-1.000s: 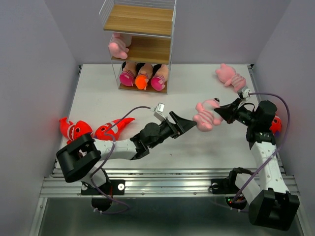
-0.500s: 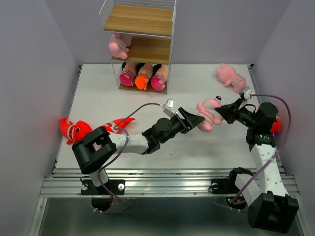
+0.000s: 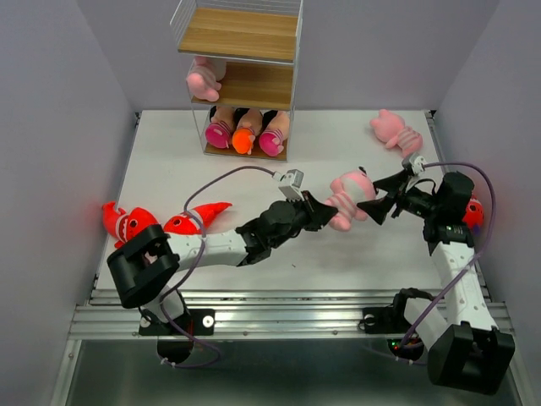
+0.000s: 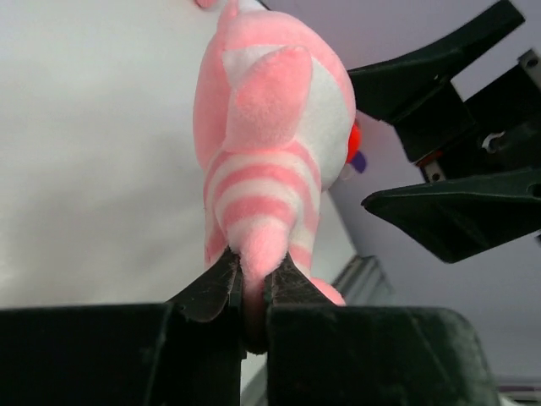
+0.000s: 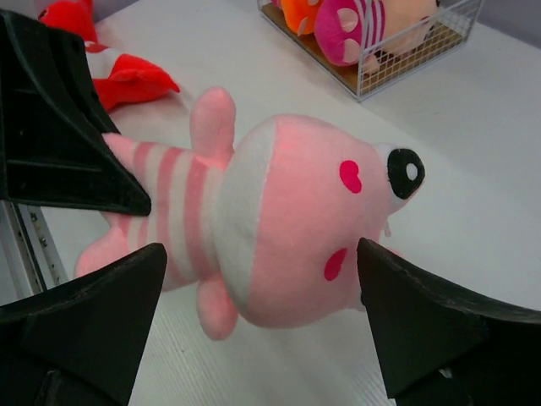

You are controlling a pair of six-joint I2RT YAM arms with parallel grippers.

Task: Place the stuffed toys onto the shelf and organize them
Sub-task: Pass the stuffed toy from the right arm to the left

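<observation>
A pink stuffed toy with a striped body (image 3: 348, 191) hangs between both arms at mid-table. My left gripper (image 3: 328, 206) is shut on one pink leg; in the left wrist view the leg (image 4: 254, 228) is pinched between the jaws of that gripper (image 4: 251, 272). My right gripper (image 3: 379, 200) stands open, its fingers on either side of the toy's head (image 5: 321, 211) without squeezing it. The shelf (image 3: 272, 41) stands at the back, with a pink toy (image 3: 203, 81) on its middle board and three dolls (image 3: 245, 132) on the bottom board.
Two red sharks (image 3: 128, 222) (image 3: 196, 222) lie at the left of the table. Another pink toy (image 3: 396, 130) lies at the back right. A red toy (image 3: 474, 211) shows partly behind the right arm. Grey walls close in both sides.
My left gripper closed on the pink toy's leg. My right gripper, shut on the toy before, has opened and let go.
</observation>
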